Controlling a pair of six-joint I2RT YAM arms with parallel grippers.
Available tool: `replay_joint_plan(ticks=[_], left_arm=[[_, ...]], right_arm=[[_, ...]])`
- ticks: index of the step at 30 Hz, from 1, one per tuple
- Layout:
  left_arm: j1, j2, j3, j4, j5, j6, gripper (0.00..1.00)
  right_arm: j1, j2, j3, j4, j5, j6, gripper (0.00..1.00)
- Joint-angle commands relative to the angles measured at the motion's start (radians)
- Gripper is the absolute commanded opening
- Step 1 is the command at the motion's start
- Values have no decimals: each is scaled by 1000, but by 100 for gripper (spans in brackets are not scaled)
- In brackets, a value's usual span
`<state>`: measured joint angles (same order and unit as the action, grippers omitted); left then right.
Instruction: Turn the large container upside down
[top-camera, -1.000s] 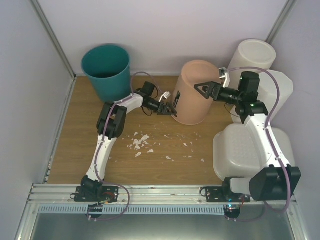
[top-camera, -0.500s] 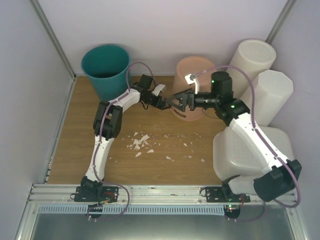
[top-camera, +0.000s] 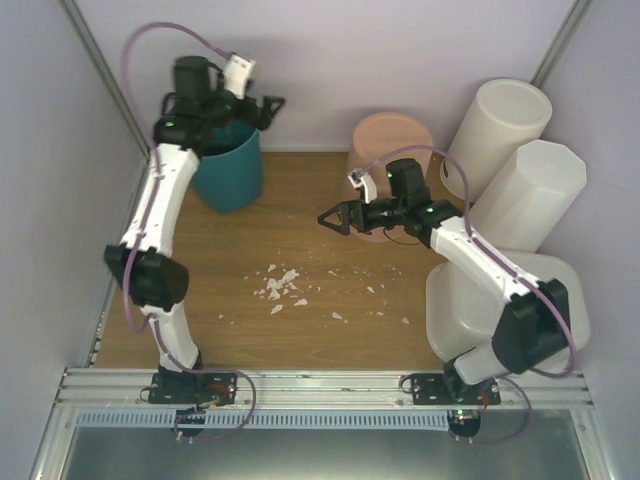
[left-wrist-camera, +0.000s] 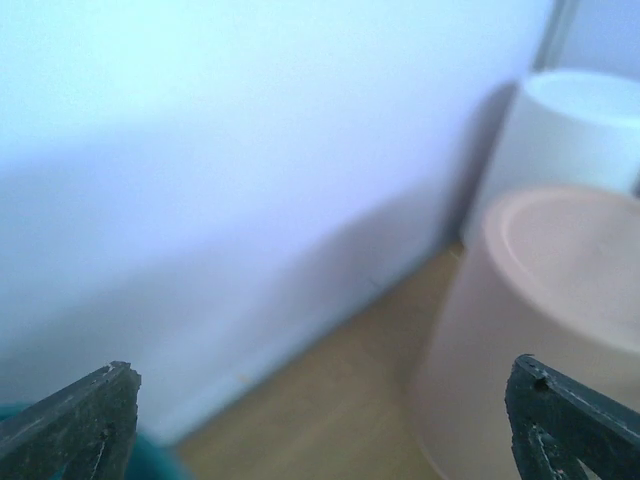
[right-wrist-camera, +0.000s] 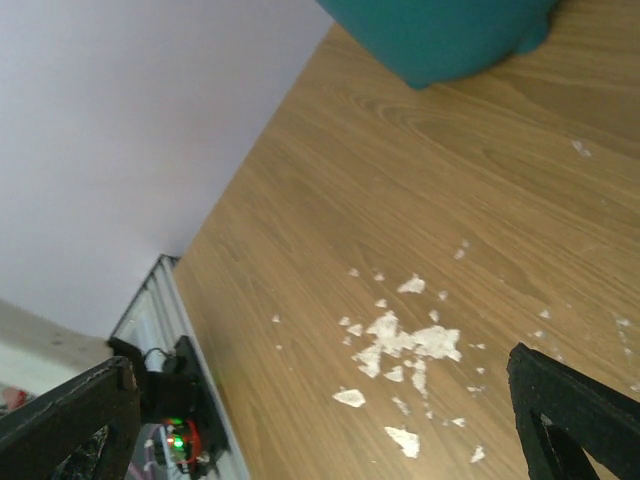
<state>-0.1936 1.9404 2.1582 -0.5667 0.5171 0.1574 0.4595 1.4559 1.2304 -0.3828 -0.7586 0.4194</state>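
1. Your left tool (top-camera: 262, 108) hangs high over the far left corner, just above the rim of the teal bin (top-camera: 230, 170). Its jaws are spread as wide as they go and there is nothing between them.
2. The left wrist view looks along the back wall toward the peach bin (left-wrist-camera: 540, 300) (closed end up). The tall round white bin (left-wrist-camera: 580, 120) stands behind it.
3. Your right tool (top-camera: 335, 218) reaches out over the middle of the counter (top-camera: 200, 300), just in front of the peach bin, and points left. Its jaws also stand wide apart and hold nothing.
4. In the right wrist view you see only wood grain between the fingertips, with a scatter of white scraps (right-wrist-camera: 400, 340) lying on it. The teal bin sits at the top edge of that view.
5. The white box (top-camera: 455, 305) sits at the near right corner of the counter, right beside the right arm's base. That arm's forearm and elbow cross above the box.
6. Both tools are well apart from the white box. The right one is nearer, and the left one is across the whole counter.
7. From overhead the white box shows you a smooth, rounded white surface, and you cannot tell from these views which way up it lies.
8. The octagonal white bin (top-camera: 530, 195) stands just behind the white box, next to the round white bin in the far right corner.
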Motion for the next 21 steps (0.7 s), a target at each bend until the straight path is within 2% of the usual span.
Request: replay_joint_plan(ticks=[1,7,12,15,21], left_arm=[[40,-125,2,-41,-102,140,99],[51,-209,-154,-179,-245,333,99],[89,-253,-319,-216,-246,404,99],[91,-239,-319,-265,-251,449,99],[94,-142,-218,-347,-303,515,99]], right_arm=[[16,139,24,11,56,-52,100],[-29,371,212,-137,244,-168,100],[-118,472,332,-217,264,-227,100],[-170,528,398,-270,251,-269,100],[-254,681,593,-422,222,-378,100]])
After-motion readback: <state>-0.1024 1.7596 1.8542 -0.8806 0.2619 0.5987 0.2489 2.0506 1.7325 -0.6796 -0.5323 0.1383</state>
